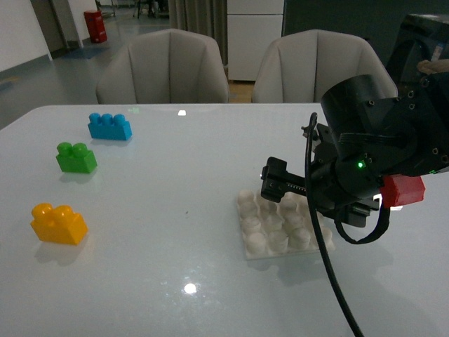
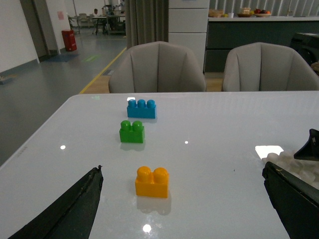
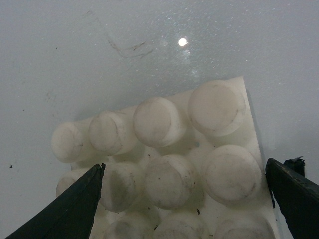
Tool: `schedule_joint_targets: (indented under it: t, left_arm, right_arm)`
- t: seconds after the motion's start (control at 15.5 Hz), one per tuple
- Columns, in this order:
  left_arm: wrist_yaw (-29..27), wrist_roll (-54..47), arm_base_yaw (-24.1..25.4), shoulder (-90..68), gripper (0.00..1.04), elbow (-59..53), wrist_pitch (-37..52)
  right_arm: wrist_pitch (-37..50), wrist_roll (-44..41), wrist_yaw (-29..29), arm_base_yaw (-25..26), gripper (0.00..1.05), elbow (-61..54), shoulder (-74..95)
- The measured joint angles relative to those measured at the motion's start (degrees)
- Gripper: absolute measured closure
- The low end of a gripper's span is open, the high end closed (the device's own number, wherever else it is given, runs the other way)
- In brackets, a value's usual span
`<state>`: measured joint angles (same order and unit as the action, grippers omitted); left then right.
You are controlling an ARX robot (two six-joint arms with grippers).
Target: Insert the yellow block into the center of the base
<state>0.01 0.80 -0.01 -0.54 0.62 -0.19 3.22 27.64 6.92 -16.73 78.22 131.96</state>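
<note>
Well apart from spread right gripper (image 3: pixel 184 199), yellow block (image 1: pixel 59 223), base (image 1: pixel 256 247) directly beneath

On the right of the front view you see the right arm (image 1: pixel 379 133): a rounded matte-black housing dotted with small screws (image 1: pixel 372 102), one green light (image 1: pixel 360 165) glowing, a red part (image 1: pixel 403 189) at its side, and a black cable (image 1: pixel 330 274) running to the lower edge. The left tool (image 2: pixel 182 172) and right tool (image 3: pixel 185 164) each show you dark, wedge-shaped fingers (image 2: pixel 70 209).
</note>
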Motion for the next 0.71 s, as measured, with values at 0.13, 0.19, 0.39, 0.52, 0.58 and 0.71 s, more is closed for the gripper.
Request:
schedule_joint_targets:
  t: [0.13,0.19,0.39,0.52,0.58,0.71]
  left_arm:
    - [-0.02,0.0,0.0,0.0,0.07,0.0,0.0]
    - [-0.04,0.0,0.0,0.0,0.07,0.0,0.0]
    - [-0.02,0.0,0.0,0.0,0.07,0.0,0.0]
    - [0.0,0.0,0.0,0.0,0.07,0.0,0.0]
    - [0.0,0.0,0.0,0.0,0.07,0.0,0.0]
    - [-0.02,0.0,0.0,0.0,0.07,0.0,0.0]
  right_arm:
    - [0.11,1.09,0.11,-0.63,0.06,-0.76,-0.37]
    - [0.22,1.97,0.17,-0.87,0.06,-0.98,-0.46]
    - [0.22,5.33,-0.5,-1.29,0.06,-0.7,-0.44]
    - [-0.2,7.34,-1.11,-2.23,0.06,-0.39,-0.44]
    - [-0.28,8.13,-1.14,-2.47,0.06,-0.31,-0.44]
    - [0.44,9.9,-1.03,-2.4,0.06,-0.48,-0.59]
